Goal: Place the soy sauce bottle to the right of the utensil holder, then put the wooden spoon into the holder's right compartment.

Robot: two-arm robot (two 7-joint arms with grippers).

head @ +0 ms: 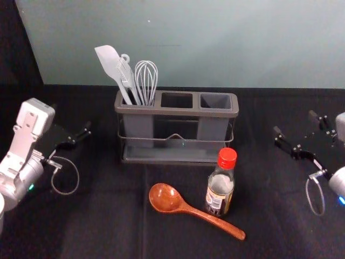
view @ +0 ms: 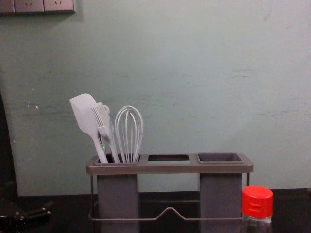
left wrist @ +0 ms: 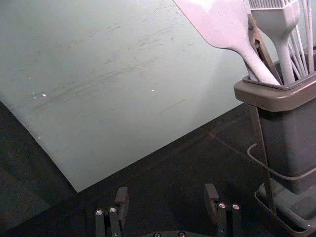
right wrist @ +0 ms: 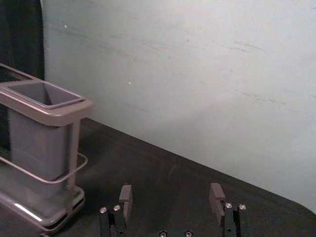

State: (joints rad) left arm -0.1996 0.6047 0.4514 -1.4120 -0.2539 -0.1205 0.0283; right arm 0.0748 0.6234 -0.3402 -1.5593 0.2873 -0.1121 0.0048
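Nearest the camera, the wooden spoon (head: 166, 198) lies on the dark cloth (head: 108, 216), bowl to the left, handle slanting rightward and nearer past the foot of the soy sauce bottle; whether they touch, I cannot tell. At the far left the left gripper (head: 71, 117) hangs over the cloth, well apart from the utensil holder (head: 178, 112), its fingers spread with nothing between them. A socket panel (view: 36, 5) sits high on the wall (head: 188, 43) at the left of the chest view. White spatula (head: 109, 63), brush (view: 101, 119) and whisk (head: 146, 81) lean in the holder's left compartment, rising above its rim. A wire rail (view: 169, 209) crosses the holder's front. The soy sauce bottle (head: 220, 189), red-capped and upright, stands before the right compartment (head: 213, 128), in the way of a straight approach from the front. At the far right the right gripper (head: 295, 123) hangs beyond the bottle, fingers spread, holding nothing.
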